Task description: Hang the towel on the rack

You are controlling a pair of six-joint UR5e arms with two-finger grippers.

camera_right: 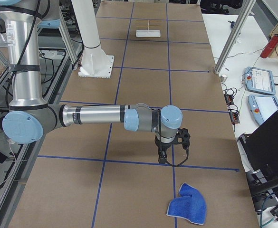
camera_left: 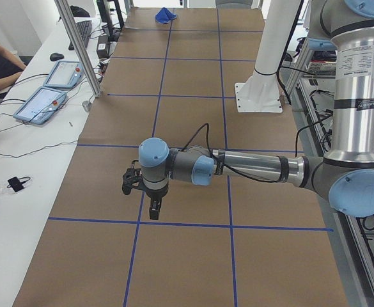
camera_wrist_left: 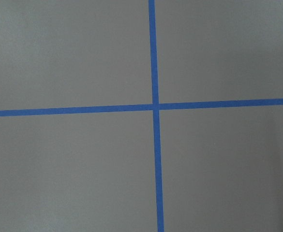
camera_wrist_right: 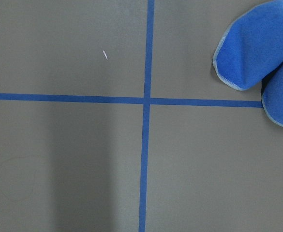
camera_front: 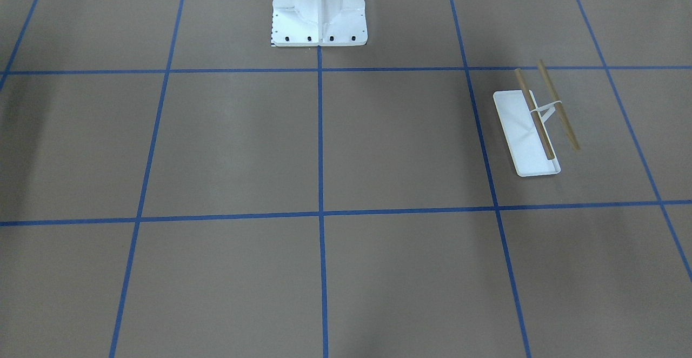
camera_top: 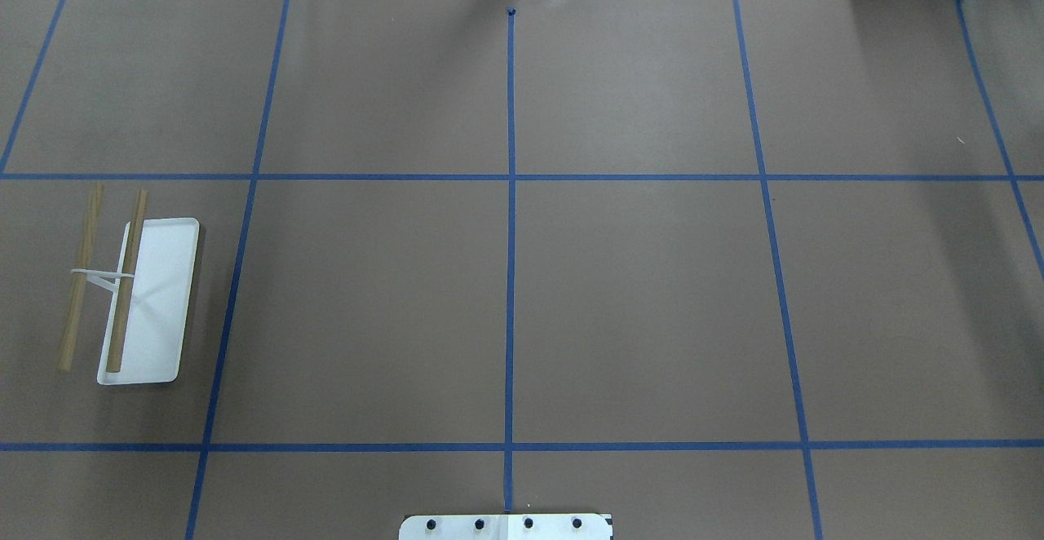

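The rack (camera_front: 520,131) stands on the robot's left side of the table, a white tray base with two bare tan rods; it also shows in the overhead view (camera_top: 167,279) and far off in the exterior right view (camera_right: 148,33). The blue towel (camera_right: 188,205) lies crumpled on the table at the robot's far right end, also in the right wrist view (camera_wrist_right: 257,48) and the exterior left view (camera_left: 166,15). My left gripper (camera_left: 153,210) points down over the table; my right gripper (camera_right: 162,156) hangs short of the towel. I cannot tell whether either is open or shut.
Brown paper with a blue tape grid (camera_top: 510,177) covers the table. The white robot pedestal (camera_front: 319,12) stands at the table's edge. Tablets (camera_left: 43,102) and a seated operator are beside the table on the far side.
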